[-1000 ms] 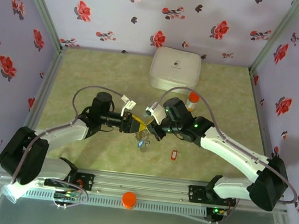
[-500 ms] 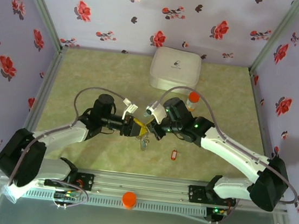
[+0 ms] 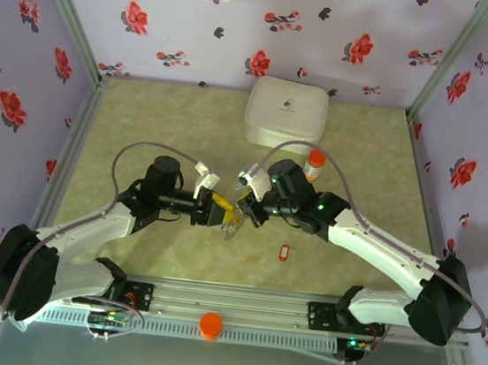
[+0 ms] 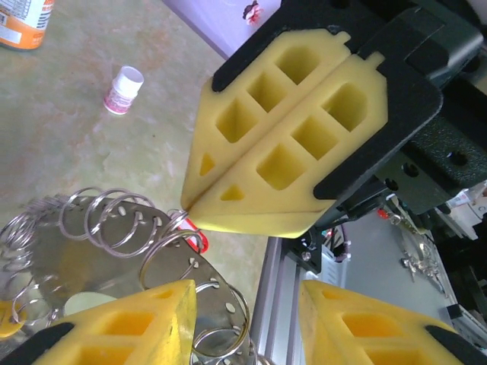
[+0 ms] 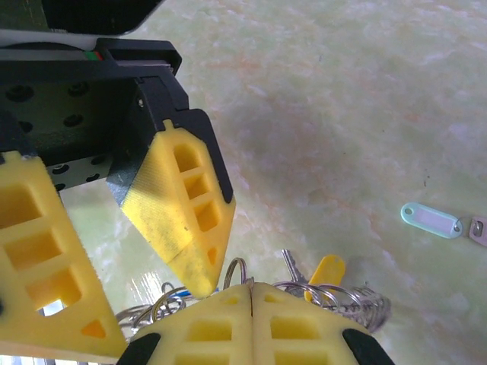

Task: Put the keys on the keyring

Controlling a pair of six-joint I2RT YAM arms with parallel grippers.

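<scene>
The keyring (image 4: 114,251) is a shiny metal plate strung with several wire rings, hanging between both grippers (image 3: 231,225). My right gripper (image 5: 251,287) is shut, pinching one small wire ring (image 5: 237,270) at its tips. A yellow tag (image 5: 327,270) and a silvery key (image 5: 293,266) hang on the rings beside it. My left gripper (image 4: 247,327) faces the right one, jaws apart, its left finger (image 4: 137,323) in front of the plate's edge. A red tagged key (image 3: 284,252) lies on the table to the right. A pale-blue tag (image 5: 431,220) lies flat on the mat.
A white rounded box (image 3: 286,112) stands at the back, with an orange-capped bottle (image 3: 315,164) just behind the right arm. A small white bottle (image 4: 123,90) stands on the mat. The aluminium rail (image 3: 228,310) runs along the near edge.
My left gripper's jaws have narrowed a little and its wrist has shifted slightly left and nearer. The right gripper stays shut in place on the ring.
</scene>
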